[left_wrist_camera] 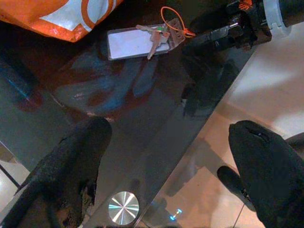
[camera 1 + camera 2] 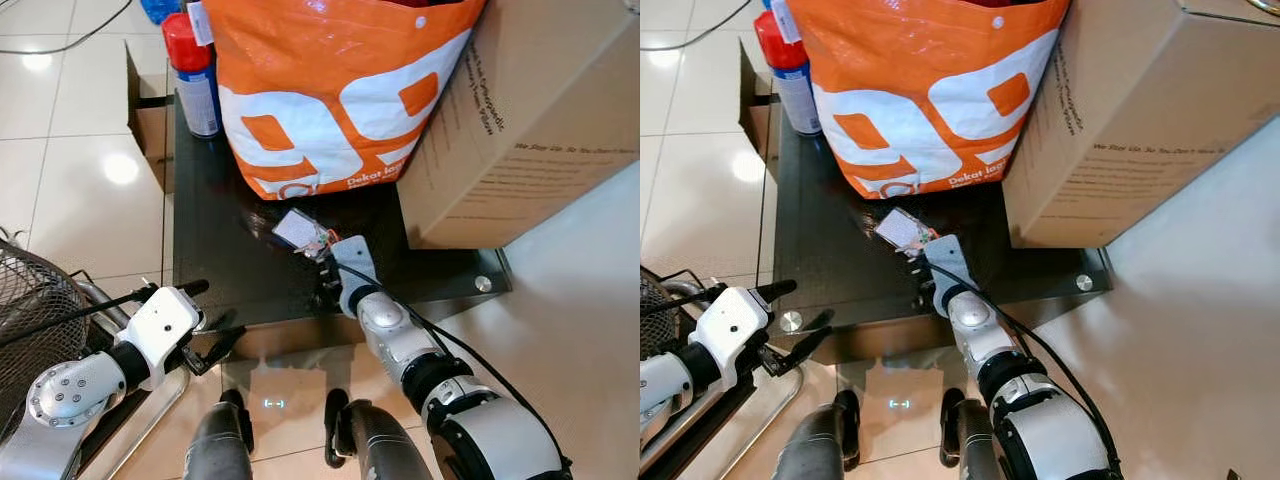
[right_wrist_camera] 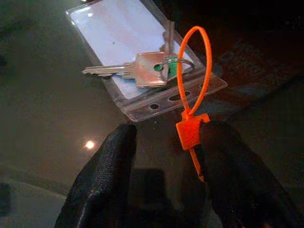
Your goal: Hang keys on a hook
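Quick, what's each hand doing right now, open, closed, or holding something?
Left hand: open, holding nothing, at the near edge of the glass table.
Right hand: open around the orange tie of the keys, not yet gripped.

dark glass table (image 2: 230,270), keys (image 3: 137,71), orange bag (image 2: 330,90), cardboard box (image 2: 530,120)

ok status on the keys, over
Right gripper open at the orange zip-tie loop. Keys with clear tag flat on the black glass table. Left gripper open at table edge. Orange bag close behind.
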Controlling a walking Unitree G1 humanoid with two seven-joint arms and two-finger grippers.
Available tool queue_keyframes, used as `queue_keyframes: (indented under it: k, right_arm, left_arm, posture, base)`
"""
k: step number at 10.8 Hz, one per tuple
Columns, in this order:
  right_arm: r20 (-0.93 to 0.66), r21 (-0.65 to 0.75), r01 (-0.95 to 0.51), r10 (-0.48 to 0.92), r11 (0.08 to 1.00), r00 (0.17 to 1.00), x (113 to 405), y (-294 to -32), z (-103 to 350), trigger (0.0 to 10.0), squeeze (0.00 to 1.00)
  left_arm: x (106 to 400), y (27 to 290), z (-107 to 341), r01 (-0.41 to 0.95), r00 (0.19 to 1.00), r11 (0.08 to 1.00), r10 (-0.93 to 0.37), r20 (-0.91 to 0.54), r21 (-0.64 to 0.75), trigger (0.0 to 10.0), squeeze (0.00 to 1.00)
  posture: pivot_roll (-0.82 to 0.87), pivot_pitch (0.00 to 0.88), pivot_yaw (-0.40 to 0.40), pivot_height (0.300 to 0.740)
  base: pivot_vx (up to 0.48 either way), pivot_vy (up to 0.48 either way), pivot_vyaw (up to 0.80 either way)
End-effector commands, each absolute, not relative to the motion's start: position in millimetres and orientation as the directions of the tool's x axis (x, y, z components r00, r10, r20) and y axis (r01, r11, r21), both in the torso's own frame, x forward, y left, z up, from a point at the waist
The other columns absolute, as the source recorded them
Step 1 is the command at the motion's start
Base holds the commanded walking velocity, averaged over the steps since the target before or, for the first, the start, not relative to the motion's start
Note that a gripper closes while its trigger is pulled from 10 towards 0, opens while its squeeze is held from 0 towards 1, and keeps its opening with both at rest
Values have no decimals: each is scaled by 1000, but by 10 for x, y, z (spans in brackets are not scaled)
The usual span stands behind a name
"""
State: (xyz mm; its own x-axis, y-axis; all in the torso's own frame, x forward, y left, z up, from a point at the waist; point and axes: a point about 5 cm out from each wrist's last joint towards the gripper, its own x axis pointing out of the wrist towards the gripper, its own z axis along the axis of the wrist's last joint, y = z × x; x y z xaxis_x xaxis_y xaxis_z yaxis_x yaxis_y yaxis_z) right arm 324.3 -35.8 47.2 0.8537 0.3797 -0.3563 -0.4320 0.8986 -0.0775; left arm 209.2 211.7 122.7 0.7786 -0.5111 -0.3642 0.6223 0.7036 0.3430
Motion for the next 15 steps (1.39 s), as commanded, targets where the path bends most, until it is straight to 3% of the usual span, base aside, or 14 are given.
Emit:
queue_keyframes:
  k: [1, 5, 8, 9, 11, 15]
  right_arm:
    - [-429, -61, -503, 432, 862, 793, 3102, -240, 327, 10000, 0]
    - [-401, -134, -581, 492, 803, 773, 3100, -607, 298, 10000, 0]
    - [-325, -172, -593, 523, 786, 788, 3130, -651, 449, 10000, 0]
    - [-299, -161, -585, 526, 795, 796, 3149, -657, 517, 10000, 0]
    - [-231, 26, -519, 511, 854, 828, 3220, -579, 641, 10000, 0]
    - [-307, 81, -345, 353, 935, 884, 3259, -466, 532, 10000, 0]
  left_arm:
    - [2047, 2079, 1182, 641, 761, 697, -522, -385, 323, 10000, 290]
    - [2030, 2091, 1183, 635, 766, 701, -516, -385, 325, 10000, 294]
    - [2035, 2099, 1182, 636, 765, 698, -515, -386, 328, 10000, 294]
    - [2036, 2100, 1181, 636, 765, 698, -515, -387, 329, 10000, 294]
    - [2048, 2099, 1179, 639, 763, 694, -518, -386, 331, 10000, 294]
    - [2074, 2106, 1188, 642, 762, 690, -521, -386, 335, 10000, 294]
  posture:
    - [234, 340, -123, 740]
    - [232, 338, -130, 740]
    - [232, 333, -129, 740]
    - [232, 330, -128, 740]
    - [235, 320, -125, 740]
    - [241, 321, -119, 740]
  base:
    - [0, 0, 0]
    - [0, 0, 0]
    - [0, 0, 0]
    - [0, 0, 0]
    - [0, 0, 0]
    - [0, 0, 0]
